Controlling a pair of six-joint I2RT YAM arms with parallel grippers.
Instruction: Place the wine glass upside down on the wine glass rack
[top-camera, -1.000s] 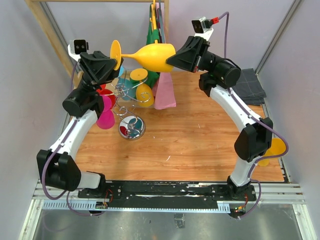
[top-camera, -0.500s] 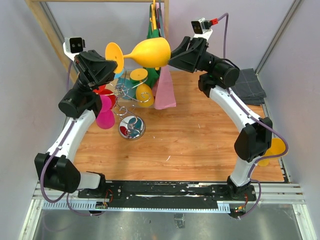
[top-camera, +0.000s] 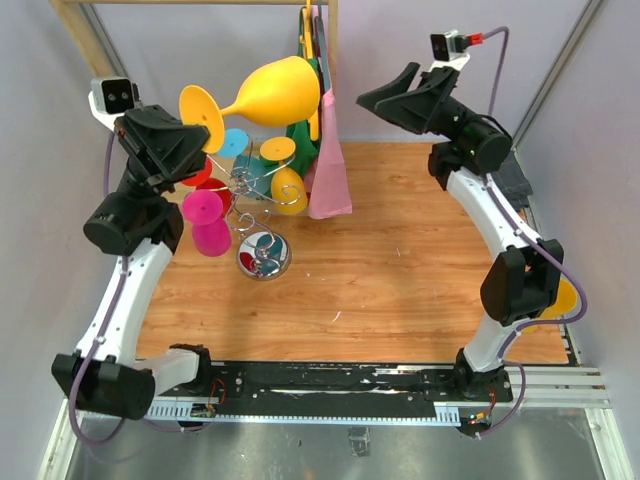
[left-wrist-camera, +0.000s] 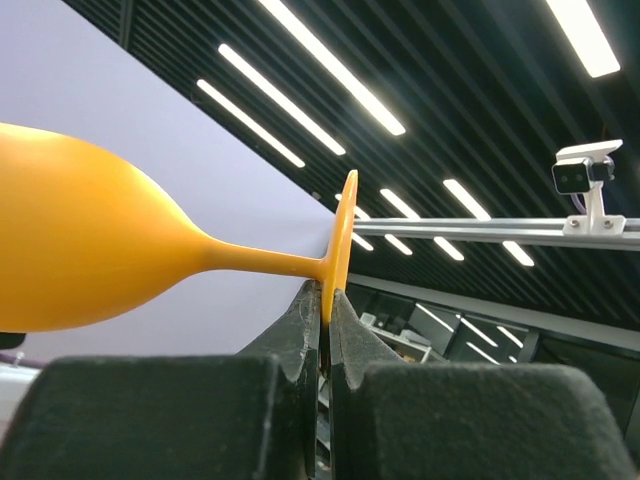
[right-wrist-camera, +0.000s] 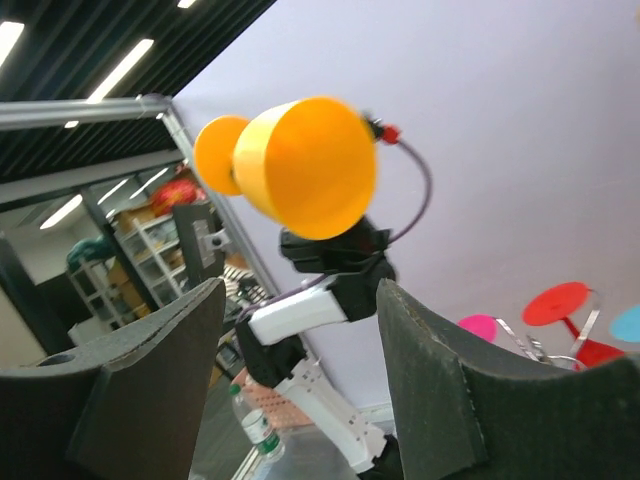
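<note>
You have the yellow wine glass (top-camera: 262, 92) up in the air over the far side of the wine glass rack (top-camera: 255, 205). It lies nearly on its side, with the bowl tipped up and away to the right and the foot toward the left arm. The left fingers (left-wrist-camera: 324, 312) are clamped on the edge of that foot, and nothing else touches the glass. The right fingers (top-camera: 388, 90) stand apart, raised well to the right of the rack and clear of the bowl, whose open mouth faces them.

Mind how full the rack is. A pink glass (top-camera: 208, 228) hangs upside down on its left side, with a red glass (top-camera: 198, 176) just behind that. A teal glass (top-camera: 237, 143) shows its foot at the far side, and a small orange-yellow glass (top-camera: 288, 186) hangs on the right. The held glass is above all of them and touches none.

Just right of the rack a pink cloth (top-camera: 328, 175) hangs from the wooden rail frame (top-camera: 88, 45), with a green cloth (top-camera: 303, 135) behind it. Both hang close to the rack's right hooks. Further right of the rack, at the far corner of the desk (top-camera: 400, 270), lies a folded dark grey cloth (top-camera: 503, 170). Nearer to you and well to the rack's right, a yellow thing (top-camera: 560, 297) sits half hidden behind the right arm.

In the right wrist view a bottle (right-wrist-camera: 262, 428) stands in the background; its green label is too small to read.
</note>
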